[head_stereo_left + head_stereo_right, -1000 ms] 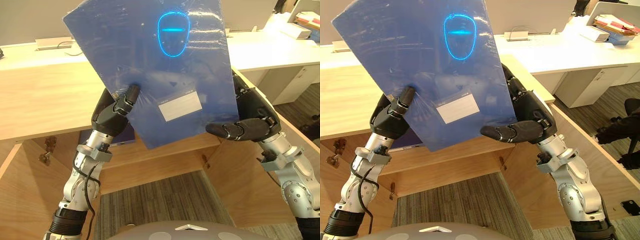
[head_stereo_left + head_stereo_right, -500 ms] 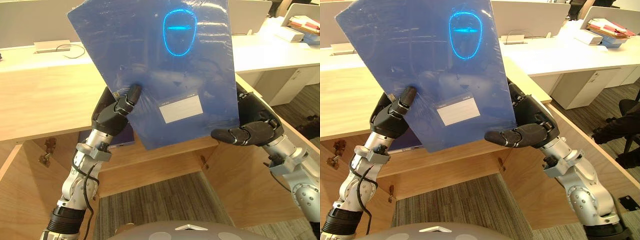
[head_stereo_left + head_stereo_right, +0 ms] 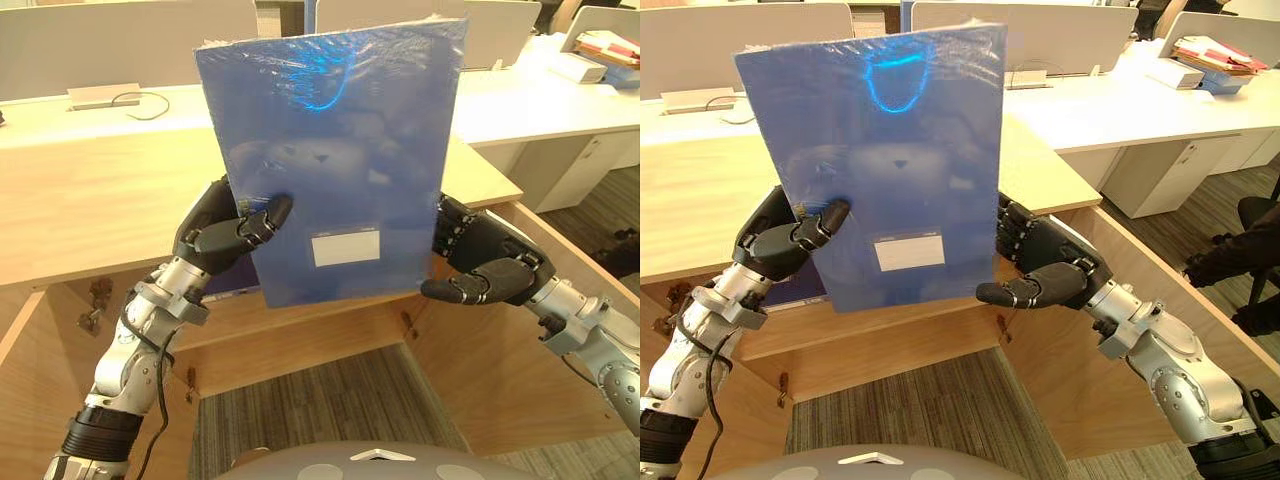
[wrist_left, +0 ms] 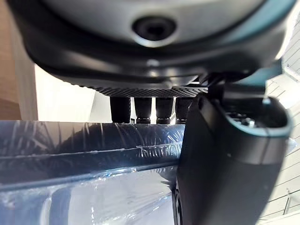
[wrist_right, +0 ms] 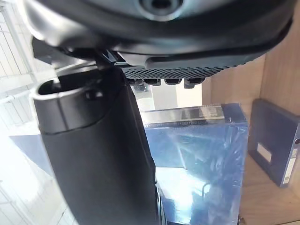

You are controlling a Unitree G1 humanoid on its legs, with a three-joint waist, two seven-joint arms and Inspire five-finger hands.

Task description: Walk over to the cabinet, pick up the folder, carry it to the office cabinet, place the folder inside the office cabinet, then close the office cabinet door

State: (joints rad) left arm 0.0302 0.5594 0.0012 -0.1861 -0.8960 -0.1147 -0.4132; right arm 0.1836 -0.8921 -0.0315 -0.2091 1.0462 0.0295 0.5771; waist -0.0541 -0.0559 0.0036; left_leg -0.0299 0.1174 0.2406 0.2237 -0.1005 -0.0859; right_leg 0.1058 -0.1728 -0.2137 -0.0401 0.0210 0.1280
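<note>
Fingers and thumb of my left hand pinch the blue folder near its lower left edge, upright above the wooden cabinet. My right hand, fingers loosely spread, backs its right edge, thumb apart.

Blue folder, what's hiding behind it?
Behind the blue folder are the wooden cabinet top and, lower down, a second dark folder inside the cabinet. The left robot hand pinches it, thumb in front, fingers behind. The folder covers the middle of the cabinet top.
</note>
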